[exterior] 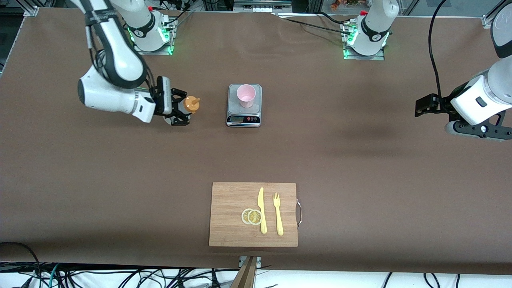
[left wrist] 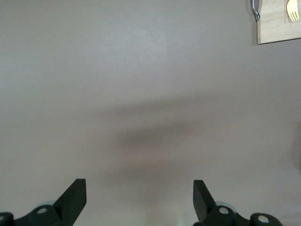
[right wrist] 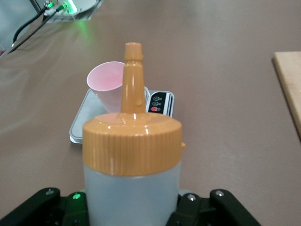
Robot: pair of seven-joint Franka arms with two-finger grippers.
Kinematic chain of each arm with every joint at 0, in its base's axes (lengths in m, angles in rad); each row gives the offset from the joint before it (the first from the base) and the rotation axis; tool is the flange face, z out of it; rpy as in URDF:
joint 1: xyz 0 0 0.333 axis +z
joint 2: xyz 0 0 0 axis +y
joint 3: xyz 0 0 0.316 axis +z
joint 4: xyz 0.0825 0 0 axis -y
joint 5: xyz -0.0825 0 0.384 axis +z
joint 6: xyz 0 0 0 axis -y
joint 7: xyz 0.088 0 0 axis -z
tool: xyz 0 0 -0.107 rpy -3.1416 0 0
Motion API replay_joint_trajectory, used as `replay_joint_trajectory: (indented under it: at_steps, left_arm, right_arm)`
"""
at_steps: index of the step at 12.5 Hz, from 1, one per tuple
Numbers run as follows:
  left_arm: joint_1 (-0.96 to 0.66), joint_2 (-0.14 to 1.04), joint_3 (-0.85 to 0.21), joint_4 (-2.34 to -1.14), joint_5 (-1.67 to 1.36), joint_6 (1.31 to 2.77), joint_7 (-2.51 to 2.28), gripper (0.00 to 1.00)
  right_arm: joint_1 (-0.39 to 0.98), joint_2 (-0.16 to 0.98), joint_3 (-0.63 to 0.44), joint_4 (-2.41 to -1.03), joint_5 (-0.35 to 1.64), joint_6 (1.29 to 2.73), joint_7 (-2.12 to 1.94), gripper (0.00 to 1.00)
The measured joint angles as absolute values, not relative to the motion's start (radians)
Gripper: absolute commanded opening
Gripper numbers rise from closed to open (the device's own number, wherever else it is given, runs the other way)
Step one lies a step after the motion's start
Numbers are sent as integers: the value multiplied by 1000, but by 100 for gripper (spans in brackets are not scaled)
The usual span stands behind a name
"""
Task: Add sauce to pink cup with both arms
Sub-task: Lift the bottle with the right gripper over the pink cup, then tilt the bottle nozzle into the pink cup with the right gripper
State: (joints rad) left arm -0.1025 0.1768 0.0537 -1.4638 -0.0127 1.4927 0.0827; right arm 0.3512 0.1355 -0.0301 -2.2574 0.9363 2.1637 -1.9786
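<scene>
The sauce (exterior: 191, 104), a whitish squeeze bottle with an orange nozzle cap (right wrist: 132, 141), is held tilted above the table toward the right arm's end. My right gripper (exterior: 181, 109) is shut on its body (right wrist: 132, 195). The pink cup (exterior: 245, 95) stands upright on a small scale (exterior: 244, 116), beside the bottle toward the table's middle; in the right wrist view the pink cup (right wrist: 109, 84) shows past the nozzle. My left gripper (exterior: 420, 107) waits open over bare table at the left arm's end, its fingertips (left wrist: 75, 195) wide apart with nothing between them.
A wooden cutting board (exterior: 232, 236) lies nearer to the front camera, carrying two lemon slices (exterior: 252, 216), a yellow knife (exterior: 262, 210) and a yellow fork (exterior: 278, 214). A corner of the board (left wrist: 280, 28) shows in the left wrist view. The arm bases (exterior: 152, 36) stand along the table's back edge.
</scene>
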Motion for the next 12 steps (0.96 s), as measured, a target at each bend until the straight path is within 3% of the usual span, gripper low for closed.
replay_joint_trajectory:
  at_steps: [6,12]
  left_arm:
    - [-102,177,54,-1463,-13,1493,83,100]
    - [-102,177,54,-1463,-13,1493,83,100]
  right_arm:
    - [420,83,161,-2337,749,2388,-1562,0]
    - [446,76,269,-2342,297,2418,-993,0]
